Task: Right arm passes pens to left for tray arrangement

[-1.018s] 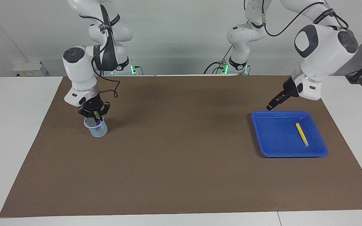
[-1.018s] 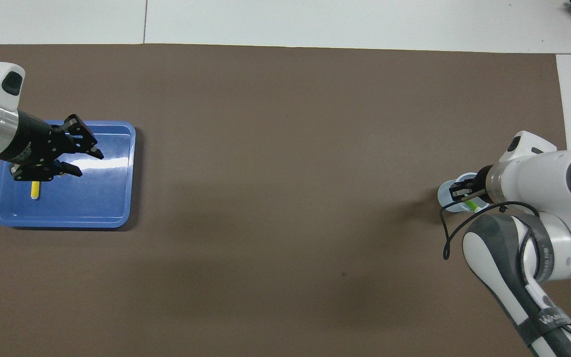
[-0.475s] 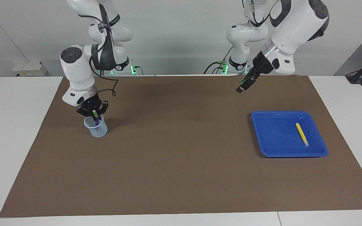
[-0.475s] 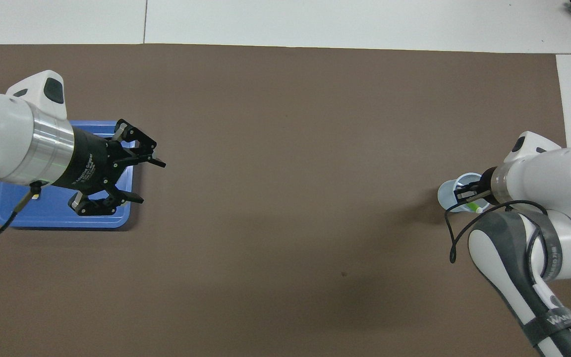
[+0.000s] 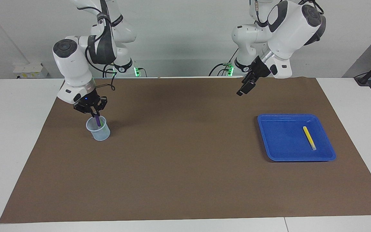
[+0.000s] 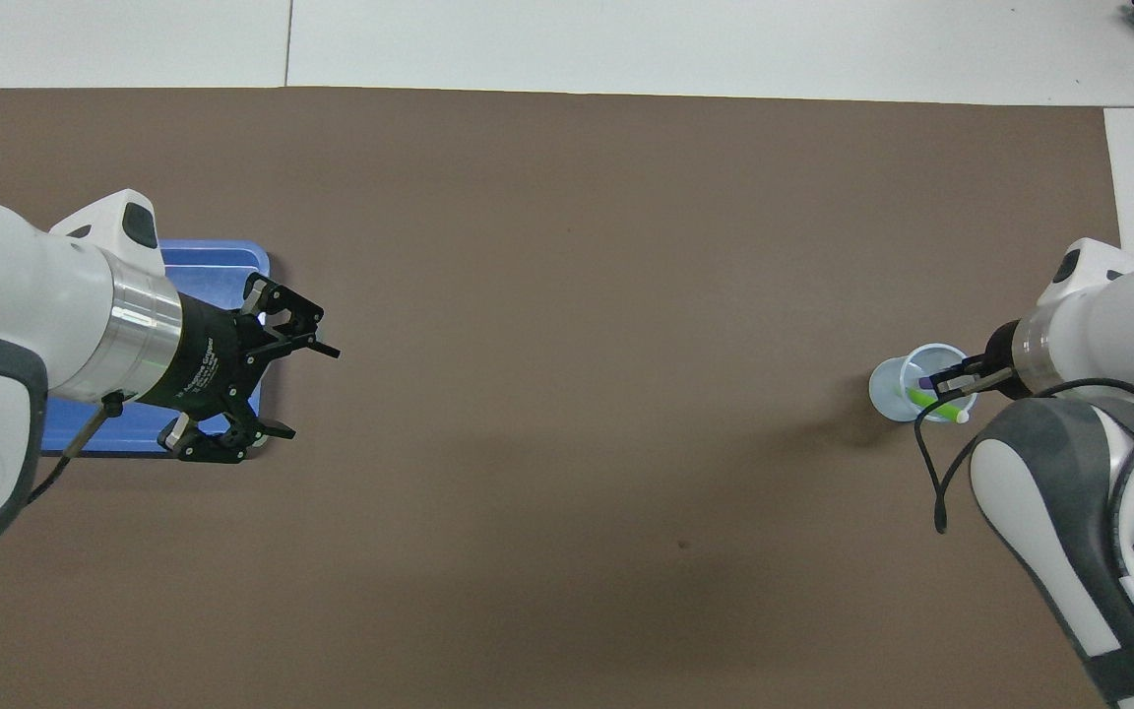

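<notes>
Gripping the purple pen (image 5: 98, 120) that stands in the translucent cup (image 5: 98, 129), the right gripper (image 5: 94, 113) is pinched tight; the left gripper (image 6: 299, 389) hangs wide, raised at ten o'clock from the blue tray (image 5: 282, 141), where the yellow pen (image 5: 309, 137) lies

Looks like a robotics lab from my station. Two white jointed arms (image 5: 76, 64) (image 5: 288, 29) stand on bases with green status lights (image 5: 136, 71) at a long white table (image 5: 11, 129) covered by a brown mat (image 5: 185, 161). Plain pale wall (image 5: 179, 32), loose black cabling (image 5: 216, 68), a white wall box (image 5: 31, 70). No household furnishings.
</notes>
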Available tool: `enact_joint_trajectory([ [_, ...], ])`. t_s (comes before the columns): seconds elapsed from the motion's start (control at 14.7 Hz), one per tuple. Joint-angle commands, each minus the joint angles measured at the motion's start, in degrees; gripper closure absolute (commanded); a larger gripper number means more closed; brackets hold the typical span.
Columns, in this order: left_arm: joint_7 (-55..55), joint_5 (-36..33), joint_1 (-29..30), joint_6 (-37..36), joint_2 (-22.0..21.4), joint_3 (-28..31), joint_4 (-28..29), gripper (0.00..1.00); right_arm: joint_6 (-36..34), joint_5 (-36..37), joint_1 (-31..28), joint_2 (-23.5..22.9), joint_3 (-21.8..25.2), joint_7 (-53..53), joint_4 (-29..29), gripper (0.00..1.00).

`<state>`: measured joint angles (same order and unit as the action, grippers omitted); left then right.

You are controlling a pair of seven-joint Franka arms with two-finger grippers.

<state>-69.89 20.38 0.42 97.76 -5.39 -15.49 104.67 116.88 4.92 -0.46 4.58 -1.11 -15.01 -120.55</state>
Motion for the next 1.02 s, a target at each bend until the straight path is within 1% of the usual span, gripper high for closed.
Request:
enact_joint_trajectory([
  [0.0,-0.25,0.80,0.29,1.47,-2.35,0.20,2.47,0.21,-1.39,0.79,-0.77,1.39,-0.39,-2.21,0.41,1.00],
  [0.14,-0.78,0.80,0.20,1.47,-2.70,0.11,3.08,0.19,-4.10,0.36,-0.85,1.75,-0.13,-2.56,1.63,1.00],
  [0.41,-0.95,0.80,0.11,1.73,-3.32,0.11,4.40,0.17,-11.39,-2.18,-0.85,2.62,-0.04,-4.15,6.81,1.00],
  [0.48,-0.87,0.80,0.11,1.73,-3.58,0.11,4.40,0.14,-13.06,-3.67,-0.85,2.97,0.22,-4.15,7.69,1.00],
  [0.54,-0.86,0.80,0.03,1.73,-3.58,0.11,4.57,0.05,-14.65,-5.86,-0.94,3.41,0.31,-4.50,8.40,1.00],
  [0.61,-0.95,0.80,0.11,1.73,-3.67,0.11,4.66,0.00,-15.88,-7.80,-1.03,4.11,0.40,-4.85,8.58,1.00],
  [0.81,-1.04,0.80,0.03,1.64,-3.67,0.02,4.75,0.00,-18.52,-11.67,-1.12,5.96,0.58,-4.85,8.93,1.00],
  [0.95,-0.95,0.80,-0.15,1.64,-3.67,0.11,4.75,0.00,-20.10,-16.32,-1.29,6.49,1.89,-4.94,8.93,1.00],
])
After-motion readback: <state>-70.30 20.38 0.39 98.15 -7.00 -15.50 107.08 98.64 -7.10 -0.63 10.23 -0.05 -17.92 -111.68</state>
